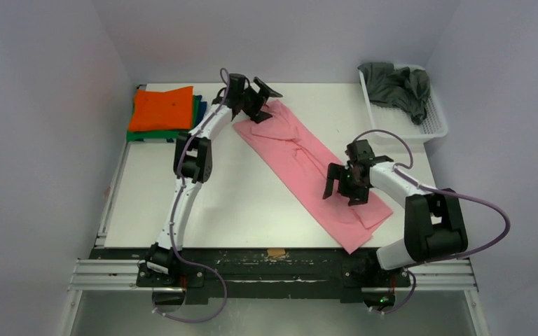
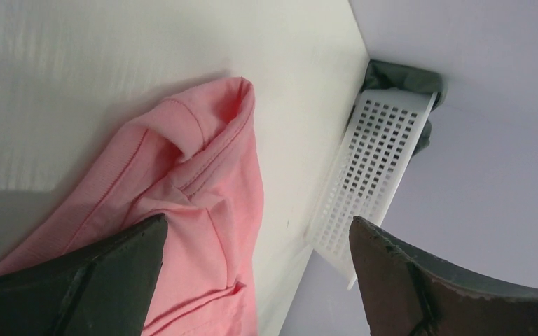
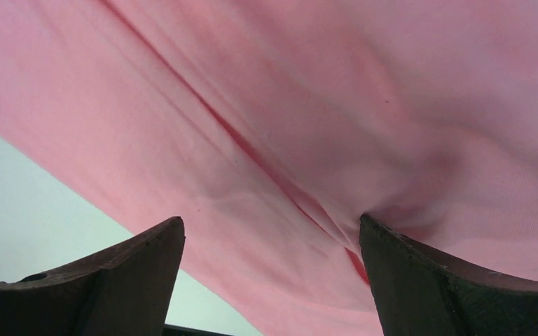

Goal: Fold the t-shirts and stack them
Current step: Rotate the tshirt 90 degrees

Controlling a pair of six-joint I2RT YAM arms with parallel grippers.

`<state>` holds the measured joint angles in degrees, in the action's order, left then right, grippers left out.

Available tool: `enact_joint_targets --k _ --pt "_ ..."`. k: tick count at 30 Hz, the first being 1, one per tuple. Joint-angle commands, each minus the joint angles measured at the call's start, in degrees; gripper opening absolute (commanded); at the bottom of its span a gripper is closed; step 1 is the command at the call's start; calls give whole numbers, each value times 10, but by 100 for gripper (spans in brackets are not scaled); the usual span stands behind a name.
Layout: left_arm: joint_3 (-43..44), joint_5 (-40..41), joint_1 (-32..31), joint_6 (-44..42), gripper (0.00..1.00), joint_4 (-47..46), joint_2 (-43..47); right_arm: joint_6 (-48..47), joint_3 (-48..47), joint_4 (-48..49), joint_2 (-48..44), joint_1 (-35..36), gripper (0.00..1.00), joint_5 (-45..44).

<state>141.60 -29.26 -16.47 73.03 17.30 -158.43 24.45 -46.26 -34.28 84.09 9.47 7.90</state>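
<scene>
A salmon pink t-shirt (image 1: 308, 168) lies folded into a long strip, running diagonally from the back centre to the front right of the table. My left gripper (image 1: 261, 103) is open over its far end, where the pink cloth (image 2: 203, 182) bunches up. My right gripper (image 1: 347, 185) is open, low over the near part of the strip, with pink cloth (image 3: 322, 126) between its fingers. A folded bright orange t-shirt (image 1: 160, 108) lies on a folded green one (image 1: 197, 112) at the back left. A dark grey t-shirt (image 1: 396, 87) sits crumpled in the basket.
A white slotted plastic basket (image 1: 431, 126) stands at the back right corner; it also shows in the left wrist view (image 2: 375, 161). The white table (image 1: 252, 203) is walled on three sides. A dark rail (image 1: 273, 262) runs along the near edge.
</scene>
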Motion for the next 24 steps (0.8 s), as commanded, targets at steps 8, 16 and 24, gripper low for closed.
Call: enact_joint_targets --k 8,16,24 --pt "75 179 33 -15 100 -52 -43 -5 -63 10 113 171 94 167" --pt "85 204 37 -38 100 -63 -50 19 -167 1 176 298 95 182" --pt "8 167 49 -163 100 -31 122 13 -246 -107 98 316 95 7"
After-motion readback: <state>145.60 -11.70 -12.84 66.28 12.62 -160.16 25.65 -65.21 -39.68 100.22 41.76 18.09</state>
